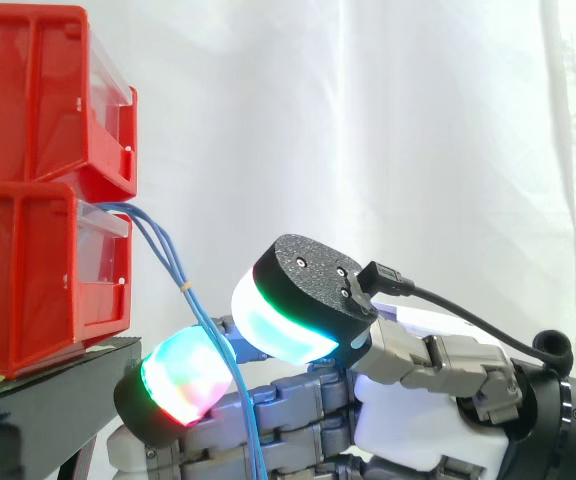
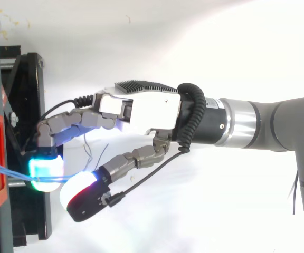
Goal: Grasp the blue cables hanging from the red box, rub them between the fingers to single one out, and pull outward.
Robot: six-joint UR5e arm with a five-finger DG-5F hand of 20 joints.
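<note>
On my far left two red bins are stacked, the upper red bin (image 1: 28,100) sitting on the lower red bin (image 1: 28,280), both on a black stand (image 1: 58,385). The blue cables (image 1: 190,298) are thin strands that leave the open front of the lower bin at its top edge, arch outward, then drop steeply toward the right. There is a small yellowish mark on them partway down.

Following them down in the side view, I see them pass between one of the fingers (image 1: 183,385), its pad glowing green and red, and the thumb pad (image 1: 288,315), glowing white and cyan. The two pads close on the strands from either side, so the cables are pinched between them just in front of the stand's edge. Below the pinch the cables hang on past the lower fingers.

From above, the hand (image 2: 146,110) lies roughly level, its fingers reaching left toward the bin and the thumb angled in beneath them. The arm (image 2: 268,124) comes in from the right, in front of the white curtain (image 1: 388,120).
</note>
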